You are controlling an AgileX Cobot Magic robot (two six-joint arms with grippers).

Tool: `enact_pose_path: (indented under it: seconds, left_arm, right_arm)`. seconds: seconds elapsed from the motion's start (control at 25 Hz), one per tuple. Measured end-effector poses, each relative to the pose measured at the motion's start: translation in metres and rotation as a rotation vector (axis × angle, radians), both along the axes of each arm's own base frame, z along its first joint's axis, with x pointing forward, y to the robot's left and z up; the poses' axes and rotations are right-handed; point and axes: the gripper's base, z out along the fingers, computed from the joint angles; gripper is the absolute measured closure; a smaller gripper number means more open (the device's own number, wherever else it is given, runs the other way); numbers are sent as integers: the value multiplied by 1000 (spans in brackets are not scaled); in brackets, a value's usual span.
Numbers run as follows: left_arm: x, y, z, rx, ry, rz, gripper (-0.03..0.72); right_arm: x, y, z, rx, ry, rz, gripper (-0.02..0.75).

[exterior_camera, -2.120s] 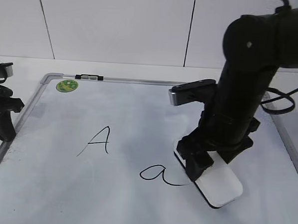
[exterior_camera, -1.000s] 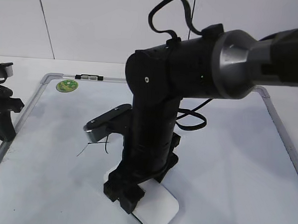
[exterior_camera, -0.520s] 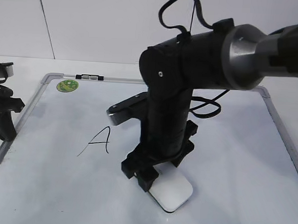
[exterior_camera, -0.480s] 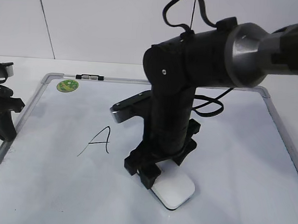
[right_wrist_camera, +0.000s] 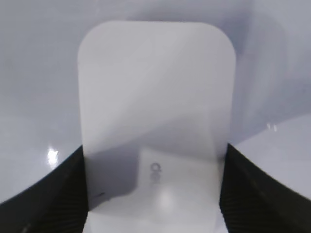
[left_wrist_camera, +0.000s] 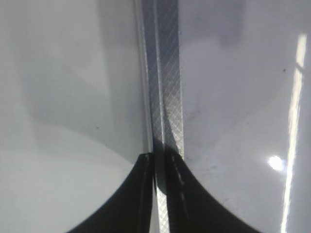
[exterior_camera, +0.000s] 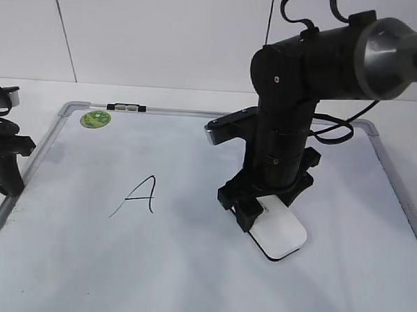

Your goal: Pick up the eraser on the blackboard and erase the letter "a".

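My right gripper (exterior_camera: 269, 204) is shut on the eraser (exterior_camera: 280, 235), a white oblong block that lies flat on the whiteboard (exterior_camera: 197, 114), right of centre. In the right wrist view the eraser (right_wrist_camera: 155, 87) fills the frame, and the gripper's (right_wrist_camera: 153, 187) black fingers press its two long sides. No lowercase "a" shows anywhere on the board. The capital "A" (exterior_camera: 140, 194) stands at the left middle. My left gripper (exterior_camera: 2, 163) rests at the board's left edge. In the left wrist view its fingers (left_wrist_camera: 156, 194) are shut and empty above the grey frame (left_wrist_camera: 165, 97).
A round green sticker (exterior_camera: 95, 118) sits in the board's far left corner. A small black-and-clear clip (exterior_camera: 127, 108) sits on the far frame. The right arm and its cable stand over the board's right half. A white wall is behind.
My right gripper has swept the eraser left and forward, then back and to the right. The lowercase "a" seen two seconds ago no longer shows. The left arm has not moved.
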Motion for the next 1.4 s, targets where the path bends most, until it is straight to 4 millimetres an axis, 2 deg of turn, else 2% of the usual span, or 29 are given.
enact_pose_path:
  seconds: [0.2, 0.24, 0.36, 0.4, 0.44, 0.56, 0.68, 0.92, 1.08, 1.2, 1.24, 1.28, 1.4]
  left_arm:
    - [0, 0, 0, 0, 0, 0, 639]
    - [0, 0, 0, 0, 0, 0, 639]
    - [0, 0, 0, 0, 0, 0, 639]
    - [0, 0, 0, 0, 0, 0, 639]
    - [0, 0, 0, 0, 0, 0, 639]
    - [0, 0, 0, -1, 0, 1, 639]
    - [0, 0, 0, -1, 0, 1, 639]
    - [0, 0, 0, -1, 0, 1, 639]
    - [0, 0, 0, -1, -2, 1, 640]
    - [0, 0, 0, -1, -2, 1, 639]
    - [0, 0, 0, -1, -2, 1, 639]
    - [0, 0, 0, -1, -2, 1, 640]
    - [0, 0, 0, -1, -2, 1, 640]
  right_arm:
    - [-8, 12, 0, 10, 7, 46, 169]
    - [-12, 17, 0, 8, 6, 66, 149]
    - [-28, 42, 2, 13, 19, 132, 169]
    - [-32, 50, 4, 25, 27, 145, 146]
    - [-36, 59, 5, 28, 35, 161, 166]
    - [-40, 77, 19, 69, 26, 189, 169]
    - [-34, 81, 32, 83, -8, 196, 169]
    - [-28, 69, 38, -15, -44, 197, 169]
    - [-19, 53, 55, 7, -78, 140, 169]
    - [-5, 28, 69, 21, -106, 63, 168]
    - [-1, 19, 74, 24, -116, 39, 144]
    - [4, 9, 78, 26, -125, 12, 166]
    - [10, -22, 85, 19, -130, -60, 168]
